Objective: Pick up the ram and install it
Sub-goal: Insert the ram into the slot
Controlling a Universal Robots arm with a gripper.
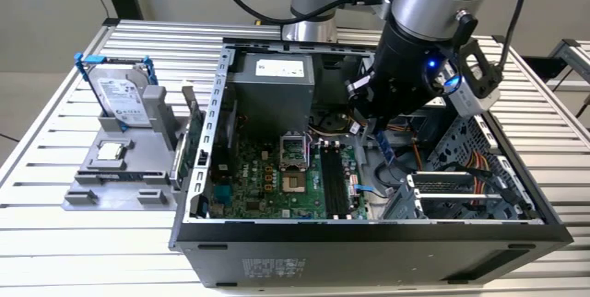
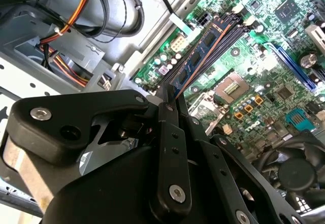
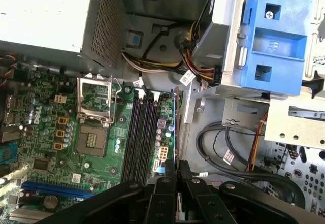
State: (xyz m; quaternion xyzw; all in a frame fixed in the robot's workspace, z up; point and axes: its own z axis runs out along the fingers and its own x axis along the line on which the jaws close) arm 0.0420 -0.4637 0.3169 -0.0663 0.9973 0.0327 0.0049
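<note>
A slatted metal worktop [image 1: 55, 138] carries, from the exterior view's left, a grey stand with a hard drive [image 1: 120, 97], then the open case [image 1: 369, 235]. Above its motherboard [image 1: 267, 179] the hand [image 1: 380, 131] is clamped on the ram [image 2: 200, 51], held edge-down near the slots [image 3: 142, 132]. Doing this well probably means squaring the stick with one slot and pressing evenly. The labels are too small to read.

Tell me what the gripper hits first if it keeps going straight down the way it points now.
Probably the green motherboard right beside its long black memory slots. The gripper, shut on the thin blue-green ram stick, points there; whether the stick lines up with a slot is unclear.
</note>
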